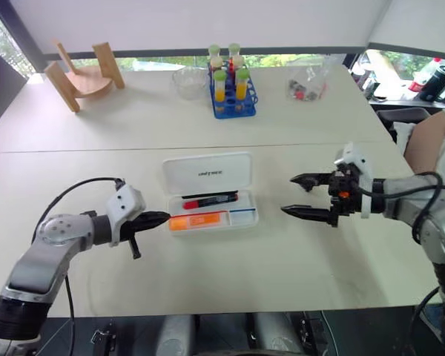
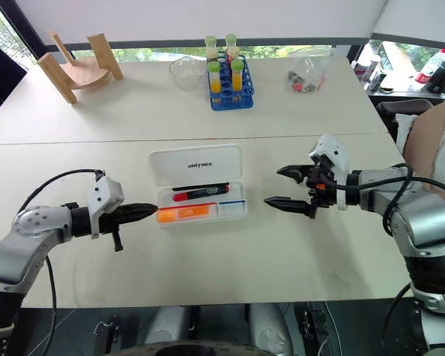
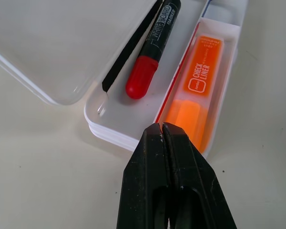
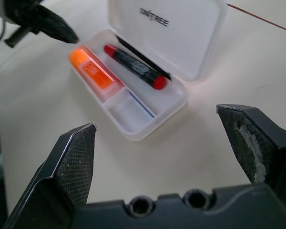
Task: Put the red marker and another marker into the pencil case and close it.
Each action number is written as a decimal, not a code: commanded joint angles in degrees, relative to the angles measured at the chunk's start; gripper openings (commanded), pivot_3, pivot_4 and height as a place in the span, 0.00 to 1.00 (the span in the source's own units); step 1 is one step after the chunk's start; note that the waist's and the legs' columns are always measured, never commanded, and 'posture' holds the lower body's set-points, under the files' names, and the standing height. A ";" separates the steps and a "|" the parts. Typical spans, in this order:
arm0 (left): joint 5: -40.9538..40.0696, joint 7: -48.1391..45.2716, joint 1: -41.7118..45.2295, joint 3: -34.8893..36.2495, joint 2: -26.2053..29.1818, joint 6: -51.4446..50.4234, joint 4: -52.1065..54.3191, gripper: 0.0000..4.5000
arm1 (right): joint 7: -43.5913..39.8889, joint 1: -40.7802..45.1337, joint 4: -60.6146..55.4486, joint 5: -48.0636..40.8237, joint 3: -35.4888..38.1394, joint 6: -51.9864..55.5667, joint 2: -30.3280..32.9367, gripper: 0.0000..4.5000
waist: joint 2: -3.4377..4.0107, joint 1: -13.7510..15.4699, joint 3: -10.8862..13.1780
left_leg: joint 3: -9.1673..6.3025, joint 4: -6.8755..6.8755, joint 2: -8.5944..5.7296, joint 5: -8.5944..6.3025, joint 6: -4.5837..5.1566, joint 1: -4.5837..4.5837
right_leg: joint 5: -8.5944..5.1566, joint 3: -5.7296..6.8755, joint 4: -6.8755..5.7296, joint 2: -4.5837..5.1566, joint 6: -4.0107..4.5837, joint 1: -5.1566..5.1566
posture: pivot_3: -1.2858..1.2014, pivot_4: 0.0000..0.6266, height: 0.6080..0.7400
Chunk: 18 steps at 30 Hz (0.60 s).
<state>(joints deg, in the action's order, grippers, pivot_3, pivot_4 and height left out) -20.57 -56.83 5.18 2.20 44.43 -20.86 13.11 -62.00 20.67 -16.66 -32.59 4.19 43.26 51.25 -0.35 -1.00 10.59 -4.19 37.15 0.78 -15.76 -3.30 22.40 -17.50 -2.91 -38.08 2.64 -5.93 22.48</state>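
A: Start nearest. What is the left gripper doing?

B: Its two black fingers are pressed flat together with nothing between them. The tip sits at the case's nine o'clock end, right at the orange highlighter; whether it touches I cannot tell.

A: And the right gripper?

B: Spread wide and empty, hovering over bare table at three o'clock of the case, well apart from it, fingers pointing toward it.

A: Where are the task's things?

B: The pencil case lies open in the middle of the white table, its lid standing up along the twelve o'clock edge. The orange highlighter lies in the long compartment on the six o'clock side. The red marker lies in the compartment at twelve o'clock of it, just below the lid's hinge. Both rest flat, lengthwise, side by side with a divider between them.

A: Further back?

B: Toward twelve o'clock, a blue rack of tubes, with a clear bowl just at its nine o'clock. A wooden stand sits out at ten o'clock, a clear bag at one o'clock. A person's arm shows at three o'clock.
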 commanded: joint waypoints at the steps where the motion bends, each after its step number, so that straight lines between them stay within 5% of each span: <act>1: -2.45 0.44 0.32 4.05 0.94 -0.97 2.37 0.00 | 4.52 1.54 3.34 4.94 0.42 -3.52 0.19 1.00 | -0.01 -0.04 -0.01 | 0.00 0.01 0.00 0.00 0.00 -0.01 | 0.00 0.00 0.00 -0.01 0.00 0.00 | 0.52 0.24 1.00; 15: -24.36 -4.35 -4.75 20.54 7.79 -16.16 13.77 0.00 | 13.72 8.58 26.19 17.97 -7.21 -6.33 -6.62 1.00 | 0.02 -0.03 0.02 | 0.03 -0.01 0.01 0.00 -0.01 0.02 | -0.01 -0.02 -0.01 0.01 0.01 0.05 | 0.52 0.24 1.00; 18: -26.67 -4.52 -4.75 22.07 8.64 -17.58 14.54 0.00 | 13.91 9.24 29.81 19.55 -7.98 -7.62 -7.83 0.81 | 0.02 -0.13 0.02 | 0.03 -0.02 0.01 0.00 -0.01 0.02 | -0.01 -0.02 0.00 0.00 0.01 0.06 | 0.52 0.24 1.00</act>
<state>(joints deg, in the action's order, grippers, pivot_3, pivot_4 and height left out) -45.14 -61.05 0.21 21.69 51.99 -37.68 25.79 -48.12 29.35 11.84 -13.99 -3.69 36.58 43.72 -0.33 -1.13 10.61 -4.16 37.12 0.80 -15.76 -3.31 22.42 -17.51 -2.93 -38.08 2.65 -5.92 22.54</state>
